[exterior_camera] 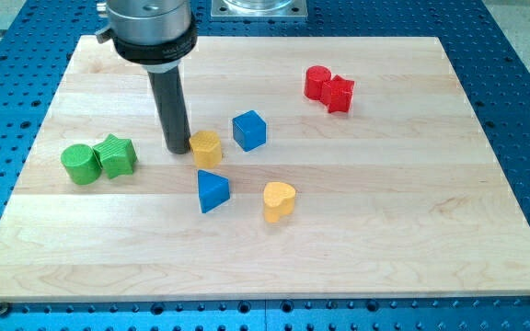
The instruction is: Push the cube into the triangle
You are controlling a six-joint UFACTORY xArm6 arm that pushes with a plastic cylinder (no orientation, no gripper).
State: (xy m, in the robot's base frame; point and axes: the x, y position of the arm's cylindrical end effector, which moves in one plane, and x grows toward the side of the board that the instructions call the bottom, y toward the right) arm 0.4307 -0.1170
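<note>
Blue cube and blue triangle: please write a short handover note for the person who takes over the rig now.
Tool: my tip is on the board, just to the view's left of the yellow block, not at the blue cube.
Blue cube: to the view's right of the yellow block, slightly higher.
Blue triangle: below the yellow block, apart from the cube.
Done: nothing visible; cube and triangle do not touch.
Left: bring the tip to the cube's upper right side, then push it down-left into the triangle.

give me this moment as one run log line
my tip: just left of yellow block | blue cube: up-right of blue triangle, apart | push: not yet made
</note>
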